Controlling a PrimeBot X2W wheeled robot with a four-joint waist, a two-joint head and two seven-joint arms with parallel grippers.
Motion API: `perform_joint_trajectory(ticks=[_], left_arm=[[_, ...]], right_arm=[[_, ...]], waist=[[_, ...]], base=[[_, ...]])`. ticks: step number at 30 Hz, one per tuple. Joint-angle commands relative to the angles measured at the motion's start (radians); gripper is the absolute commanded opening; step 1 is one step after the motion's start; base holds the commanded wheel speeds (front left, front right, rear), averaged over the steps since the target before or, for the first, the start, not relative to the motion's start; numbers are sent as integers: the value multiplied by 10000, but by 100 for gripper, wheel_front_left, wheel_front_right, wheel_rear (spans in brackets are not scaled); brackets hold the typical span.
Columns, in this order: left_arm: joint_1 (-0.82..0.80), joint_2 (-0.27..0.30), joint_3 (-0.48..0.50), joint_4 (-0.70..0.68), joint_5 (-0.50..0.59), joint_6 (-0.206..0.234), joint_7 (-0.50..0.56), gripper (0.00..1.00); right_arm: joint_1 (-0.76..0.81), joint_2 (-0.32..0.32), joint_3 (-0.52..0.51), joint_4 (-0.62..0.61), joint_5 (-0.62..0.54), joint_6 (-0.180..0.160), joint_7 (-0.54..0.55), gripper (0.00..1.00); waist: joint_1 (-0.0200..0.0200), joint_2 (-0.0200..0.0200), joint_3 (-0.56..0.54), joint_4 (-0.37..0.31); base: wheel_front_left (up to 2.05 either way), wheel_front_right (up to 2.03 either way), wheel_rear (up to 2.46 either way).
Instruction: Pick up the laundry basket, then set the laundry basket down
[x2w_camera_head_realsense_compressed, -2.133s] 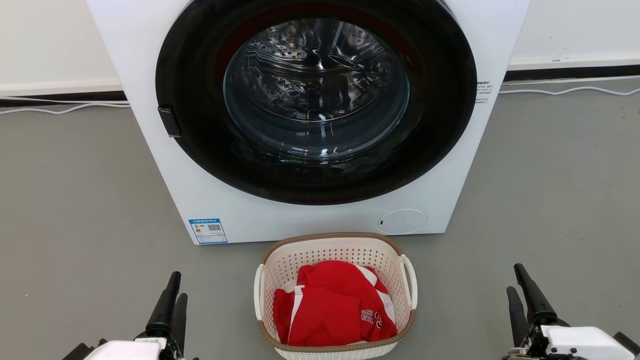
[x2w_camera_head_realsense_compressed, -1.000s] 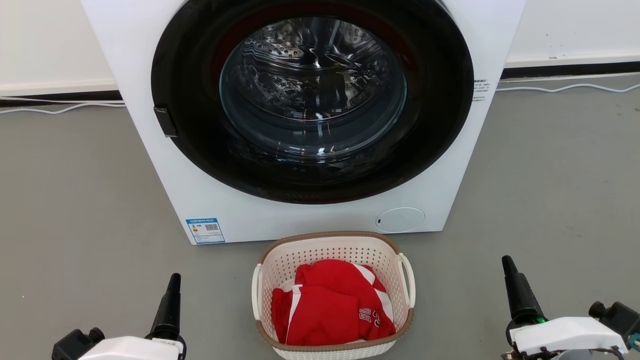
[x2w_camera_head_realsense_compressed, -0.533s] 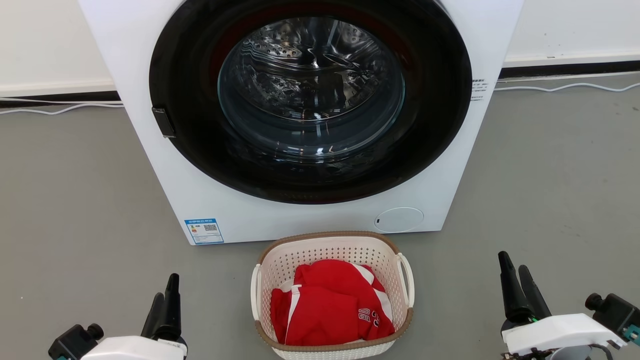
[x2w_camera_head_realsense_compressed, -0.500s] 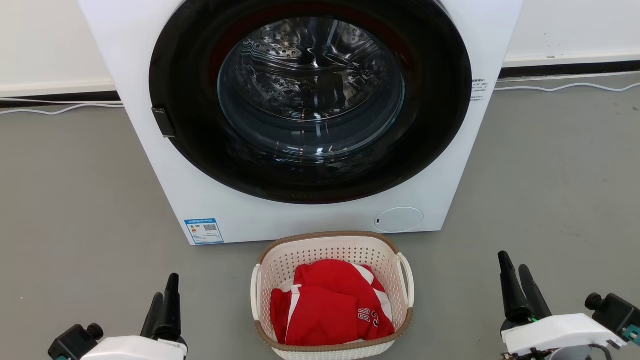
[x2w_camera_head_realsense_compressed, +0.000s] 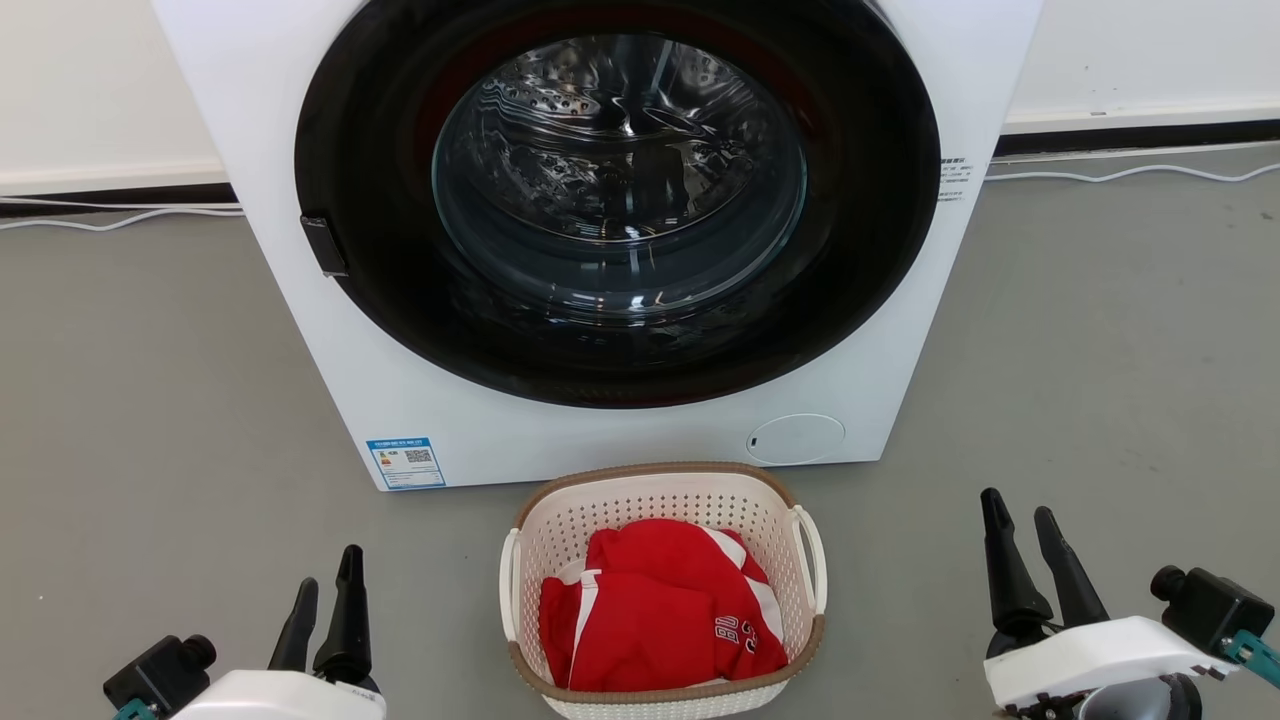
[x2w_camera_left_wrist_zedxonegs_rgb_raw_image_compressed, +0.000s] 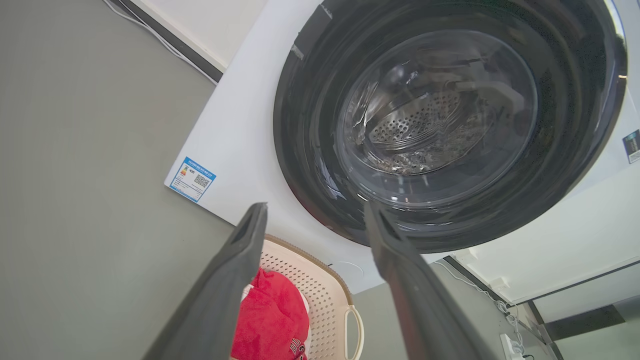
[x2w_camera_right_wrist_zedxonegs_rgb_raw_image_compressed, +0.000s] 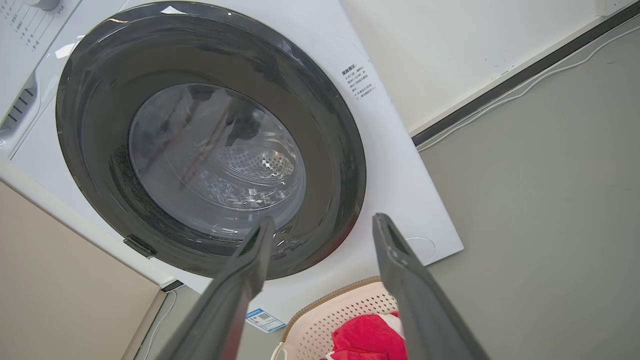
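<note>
The basket (x2w_camera_head_realsense_compressed: 655, 500) sits on the floor (x2w_camera_head_realsense_compressed: 150, 400) at bottom centre, just before the washer (x2w_camera_head_realsense_compressed: 330, 350), red cloth (x2w_camera_head_realsense_compressed: 660, 620) inside. Left pincer (x2w_camera_head_realsense_compressed: 329, 566) and right pincer (x2w_camera_head_realsense_compressed: 1017, 502) stand wide and empty at the lower corners, well apart from it, probably squaring up for its two handles (x2w_camera_head_realsense_compressed: 818, 560)

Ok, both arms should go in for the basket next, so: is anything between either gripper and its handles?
Nothing visible does. Only bare floor lies between the left gripper and the laundry basket, and between the right gripper and it. The washer stands behind the basket, out of either path.
</note>
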Motion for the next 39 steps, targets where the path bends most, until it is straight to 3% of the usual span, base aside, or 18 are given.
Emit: perform_joint_trajectory(ticks=[1, 39], left_arm=[[-218, 109, 195, -307, 381, -46, -119, 100], [-58, 161, 536, -329, 4975, -69, -1205, 100]], right_arm=[[-413, -140, 141, -217, -379, 47, -173, 100], [-512, -127, 294, 644, -5035, 70, -1251, 100]], waist=[[0, 0, 7, -1], [0, 0, 83, -262]], base=[[0, 0, 0], [0, 0, 0]])
